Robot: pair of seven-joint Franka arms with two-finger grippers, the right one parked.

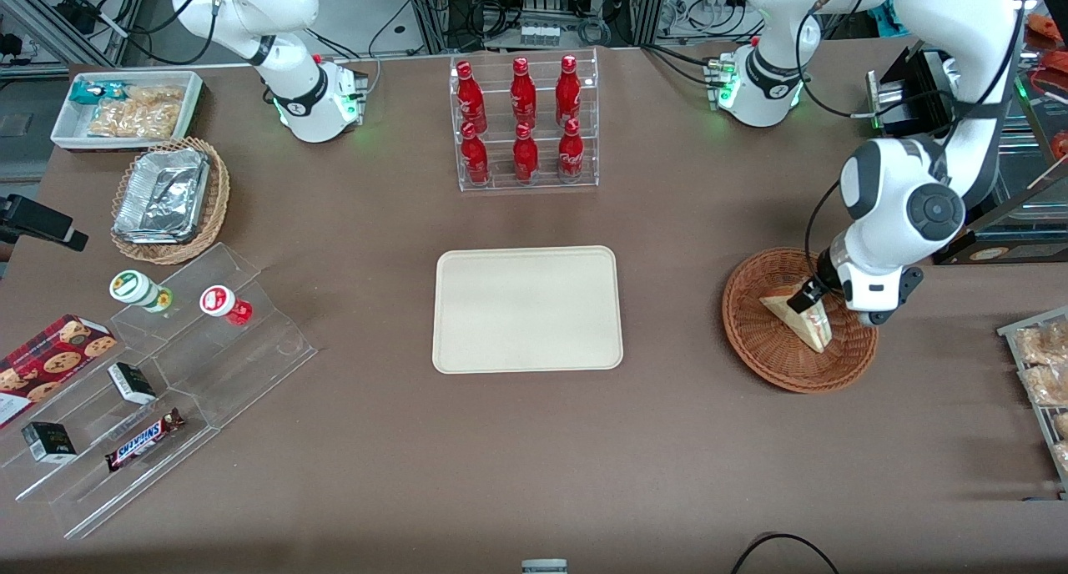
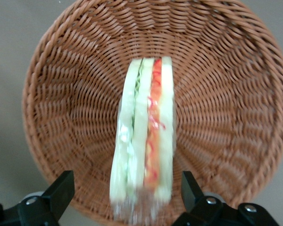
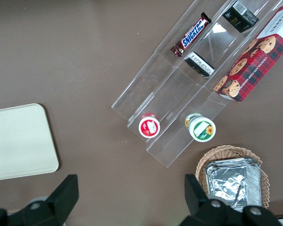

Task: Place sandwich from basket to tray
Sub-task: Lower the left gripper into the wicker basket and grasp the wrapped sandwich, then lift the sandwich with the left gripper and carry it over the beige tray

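Pale-bread sandwich (image 2: 144,136), red-green layers | in basket (image 2: 226,94) | gripper (image 2: 127,193) astride, open-fingered

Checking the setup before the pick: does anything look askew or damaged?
Nothing stands out. The sandwich sits intact in the basket, the open gripper straddles it, and the tray lies flat and bare.
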